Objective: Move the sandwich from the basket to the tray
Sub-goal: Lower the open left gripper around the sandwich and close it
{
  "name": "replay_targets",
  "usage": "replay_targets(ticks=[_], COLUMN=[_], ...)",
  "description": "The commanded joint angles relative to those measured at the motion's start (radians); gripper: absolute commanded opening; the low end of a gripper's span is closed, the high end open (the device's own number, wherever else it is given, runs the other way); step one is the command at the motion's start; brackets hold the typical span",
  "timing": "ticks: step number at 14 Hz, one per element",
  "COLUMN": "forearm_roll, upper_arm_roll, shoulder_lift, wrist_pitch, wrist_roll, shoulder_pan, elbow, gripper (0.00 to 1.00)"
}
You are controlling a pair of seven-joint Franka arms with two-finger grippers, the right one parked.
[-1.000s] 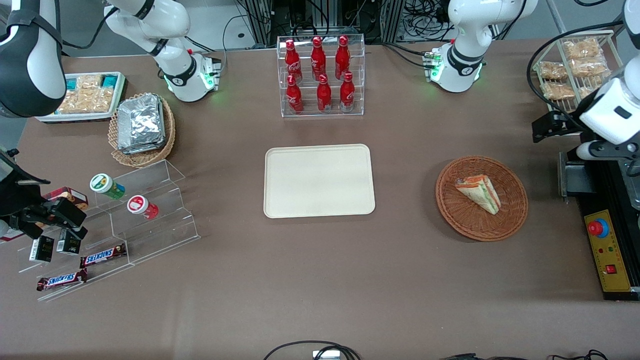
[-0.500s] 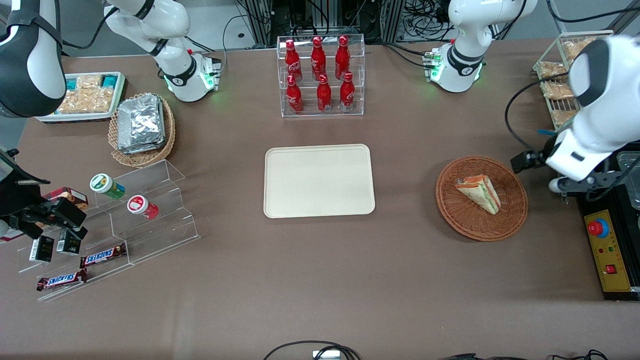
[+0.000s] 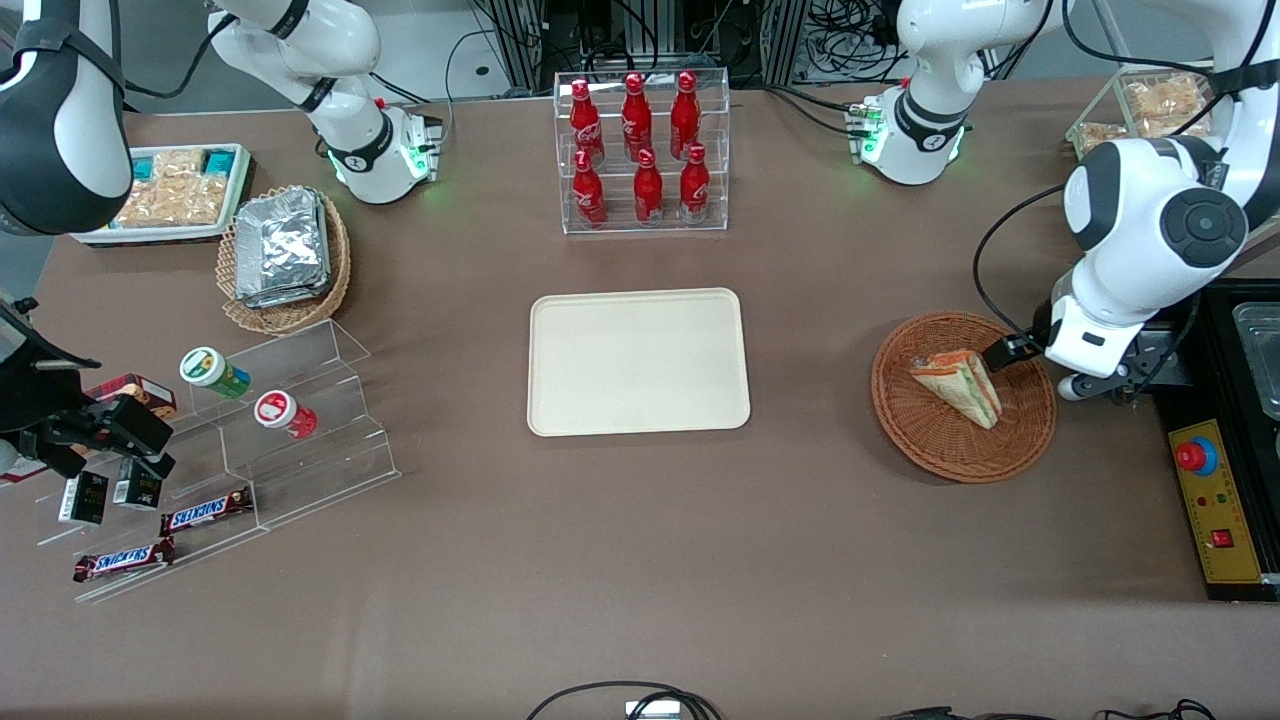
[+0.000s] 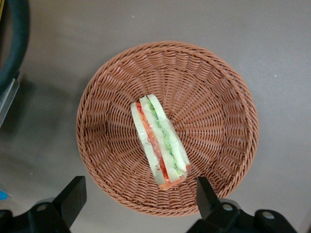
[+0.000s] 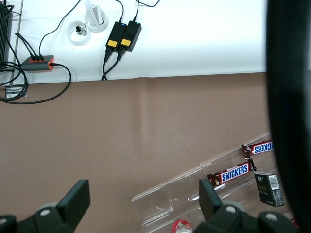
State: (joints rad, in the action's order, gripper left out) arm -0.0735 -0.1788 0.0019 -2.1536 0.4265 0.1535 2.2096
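Note:
The sandwich [image 3: 958,385] [image 4: 158,144], a pale wedge with red, orange and green layers, lies in the round reddish-brown wicker basket [image 3: 935,445] [image 4: 214,116]. My left gripper [image 3: 1075,383] [image 4: 140,200] hangs above the basket's rim at the working arm's end of the table. It is open wide and holds nothing. Its black fingers [image 4: 73,196] hang high above the basket, without touching it. The cream-beige tray [image 3: 638,361] lies bare at the middle of the table, well apart from the basket toward the parked arm's end.
An acrylic rack of red bottles [image 3: 640,150] stands farther from the camera than the tray. A black control box with a red button [image 3: 1215,500] sits beside the basket. A tan basket of foil packets [image 3: 283,250] and acrylic steps with snacks [image 3: 250,440] lie toward the parked arm's end.
The left arm has come down toward the basket. Its gripper now hangs over the basket's rim. The sandwich has not moved.

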Motion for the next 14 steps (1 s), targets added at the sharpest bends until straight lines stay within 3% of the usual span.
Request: replay_targets(ticks=[1,7,14], forearm_roll=[-0.003,-0.003,-0.005], upper_arm_roll=[-0.005,-0.008,-0.011], shoulder_lift=[0.03,0.085,0.135], wrist_pitch=[-0.038,-0.201,-0.339], wrist_roll=[0.105,0.25,0.285], shoulder_pan=[0.005,-0.005,-0.011], elbow=[0.012,0.094,0.173], gripper=[1.0,1.0,1.0])
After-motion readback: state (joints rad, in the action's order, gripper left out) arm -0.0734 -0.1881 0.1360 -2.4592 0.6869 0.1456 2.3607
